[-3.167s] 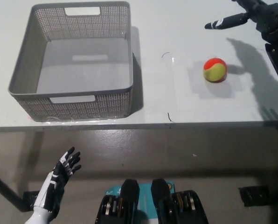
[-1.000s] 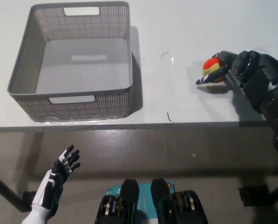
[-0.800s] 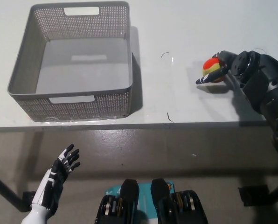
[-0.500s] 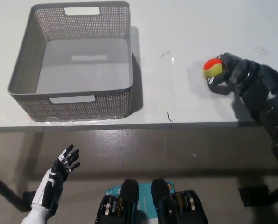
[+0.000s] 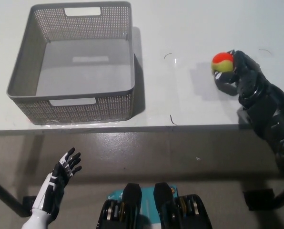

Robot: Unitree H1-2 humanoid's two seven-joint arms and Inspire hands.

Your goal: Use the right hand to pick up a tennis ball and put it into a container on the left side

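Observation:
A red and yellow tennis ball [image 5: 221, 61] is at the right of the white table [image 5: 180, 95], held in my black right hand [image 5: 237, 71], whose fingers curl around its right and lower sides. The ball seems slightly raised off the table. A grey perforated basket [image 5: 75, 62] stands at the table's left and has nothing inside. My white left hand [image 5: 58, 183] hangs open below the table's front edge at the lower left.
The table's front edge [image 5: 142, 128] runs across the middle of the view, with dark floor below it. Small dark marks [image 5: 172, 119] lie on the table between the basket and the ball.
My right hand has shut around the ball, and the ball has shifted a little up and to the right in the view. The left hand has stayed in place.

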